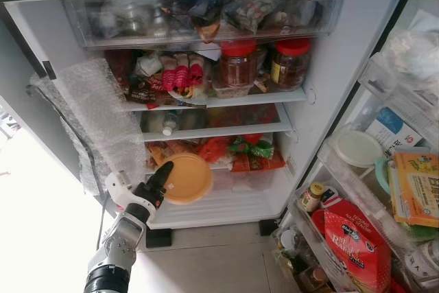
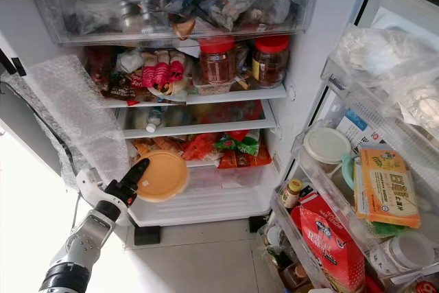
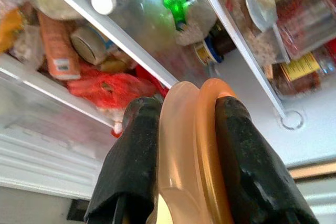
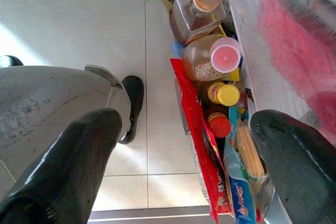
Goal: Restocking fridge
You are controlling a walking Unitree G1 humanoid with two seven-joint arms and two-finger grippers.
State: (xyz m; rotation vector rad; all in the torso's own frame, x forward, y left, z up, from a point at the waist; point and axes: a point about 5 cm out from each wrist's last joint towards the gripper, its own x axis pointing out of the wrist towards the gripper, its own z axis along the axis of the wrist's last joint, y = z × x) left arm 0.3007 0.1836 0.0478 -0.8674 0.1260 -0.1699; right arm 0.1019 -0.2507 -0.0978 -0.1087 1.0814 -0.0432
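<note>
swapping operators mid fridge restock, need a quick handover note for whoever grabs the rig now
Left gripper: shut on the orange container, gripping its rim, held up in front of the fridge's lower shelf.
Right gripper: open, holding nothing, hanging over the bottles in the lowest door bin.
Fridge: door open; upper shelves packed with the red-lidded jars and bags; the lower shelf has bare space.
Done: container picked up and brought to the fridge.
Left: set it on the lower shelf, let go, pull the arm back.
</note>
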